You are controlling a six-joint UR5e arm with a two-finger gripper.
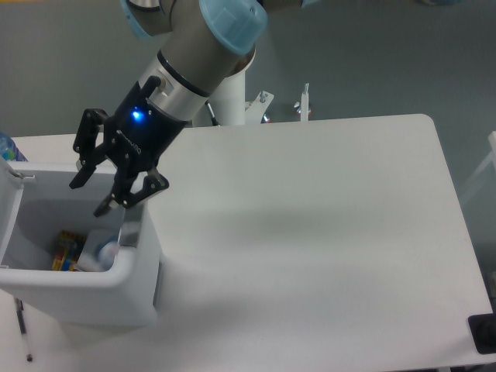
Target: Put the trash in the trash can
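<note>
The trash can (139,287) is a white rectangular bin at the table's left front. Inside it, near the right wall, lies the clear bluish water bottle (105,252), its white cap showing. Colourful wrappers (66,249) lie on the bin's floor beside it. My gripper (91,195) hangs over the bin's open top, tilted down to the left, fingers spread open with nothing between them. The white packet cannot be made out.
The arm's white base column (225,101) stands behind the table's back edge, with metal brackets (302,105) beside it. A blue-tinted object (6,147) shows at the far left edge. A dark object (484,335) sits at the table's front right corner.
</note>
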